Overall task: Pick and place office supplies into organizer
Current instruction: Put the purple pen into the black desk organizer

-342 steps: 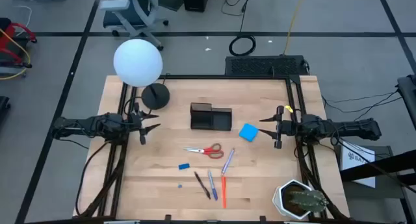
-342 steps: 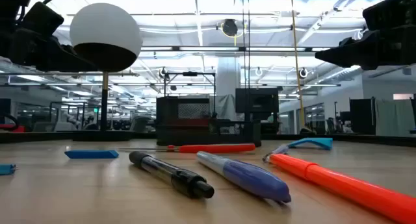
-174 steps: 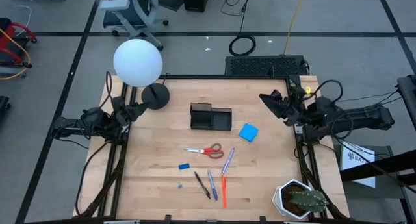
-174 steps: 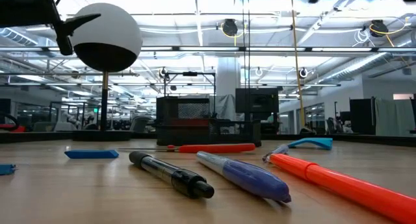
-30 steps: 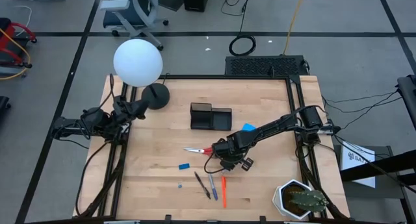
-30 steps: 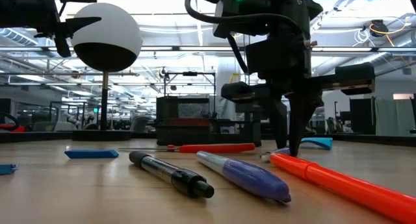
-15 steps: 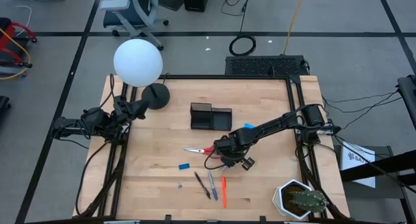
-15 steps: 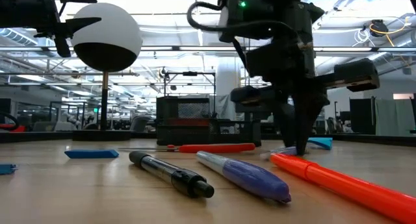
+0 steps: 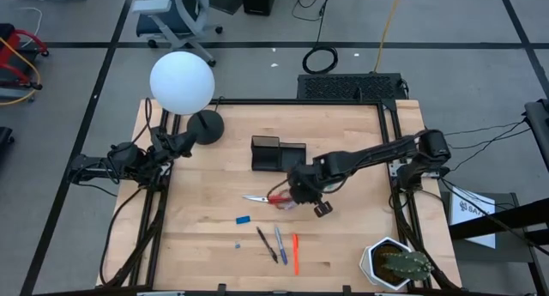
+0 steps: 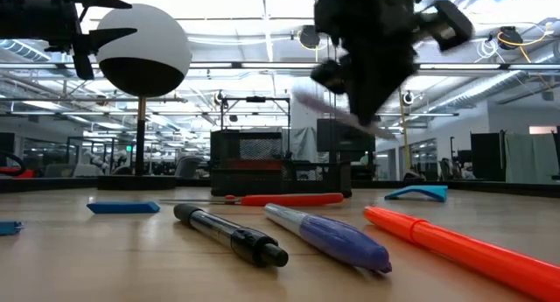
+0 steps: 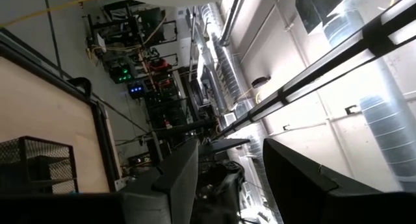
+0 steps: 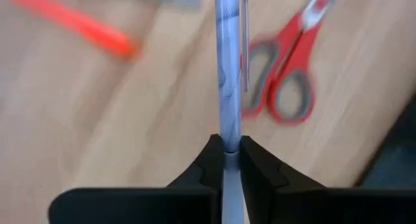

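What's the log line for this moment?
right end effector: shut on greyish pen, lifted above scissors | left end effector: open, idle by lamp base

My right gripper (image 9: 296,196) hangs above the scissors (image 9: 262,197), pinching a pen (image 12: 229,62) clear of the table (image 9: 360,236). The organizer (image 9: 278,154) sits just behind; three more pens (image 9: 280,244) lie in front. My left gripper (image 9: 182,143) waits beside the lamp base (image 9: 206,126).

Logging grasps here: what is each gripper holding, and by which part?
The right gripper grips the greyish pen around its middle. The left gripper holds nothing.
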### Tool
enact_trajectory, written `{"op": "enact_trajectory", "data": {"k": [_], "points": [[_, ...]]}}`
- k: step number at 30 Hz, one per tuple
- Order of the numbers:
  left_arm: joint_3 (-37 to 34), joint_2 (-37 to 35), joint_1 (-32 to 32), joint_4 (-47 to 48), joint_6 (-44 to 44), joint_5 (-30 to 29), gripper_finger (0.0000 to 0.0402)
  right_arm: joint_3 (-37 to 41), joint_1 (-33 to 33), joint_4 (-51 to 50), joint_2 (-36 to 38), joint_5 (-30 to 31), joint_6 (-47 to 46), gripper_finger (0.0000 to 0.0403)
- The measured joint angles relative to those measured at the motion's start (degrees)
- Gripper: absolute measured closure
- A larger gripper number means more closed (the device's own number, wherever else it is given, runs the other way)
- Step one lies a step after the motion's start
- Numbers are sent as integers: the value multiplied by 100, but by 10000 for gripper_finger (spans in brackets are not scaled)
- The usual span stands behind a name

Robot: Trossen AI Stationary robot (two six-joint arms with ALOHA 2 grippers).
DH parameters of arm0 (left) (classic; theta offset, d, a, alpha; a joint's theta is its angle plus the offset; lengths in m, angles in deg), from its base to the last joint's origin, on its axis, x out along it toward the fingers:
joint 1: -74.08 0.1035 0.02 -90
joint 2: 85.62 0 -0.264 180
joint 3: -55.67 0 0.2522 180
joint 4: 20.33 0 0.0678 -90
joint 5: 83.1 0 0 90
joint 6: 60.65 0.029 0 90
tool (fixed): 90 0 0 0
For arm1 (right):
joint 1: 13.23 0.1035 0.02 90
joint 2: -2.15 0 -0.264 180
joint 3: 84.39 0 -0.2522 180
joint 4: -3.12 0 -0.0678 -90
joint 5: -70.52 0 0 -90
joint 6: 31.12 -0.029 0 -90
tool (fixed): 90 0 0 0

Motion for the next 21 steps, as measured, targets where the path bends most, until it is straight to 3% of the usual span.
{"op": "enact_trajectory", "data": {"k": [4, 12, 21], "points": [[1, 2, 0, -6, -15, 10, 222, -2, -186, 746, 271, -241, -870, 383], [0, 2, 0, -97, 84, 658, 222, -9, -471, 2767, 437, -294, -2499, 384], [144, 277, 0, -1087, 1803, 791, 222, -14, -585, 4162, 423, -274, -3591, 379]]}}
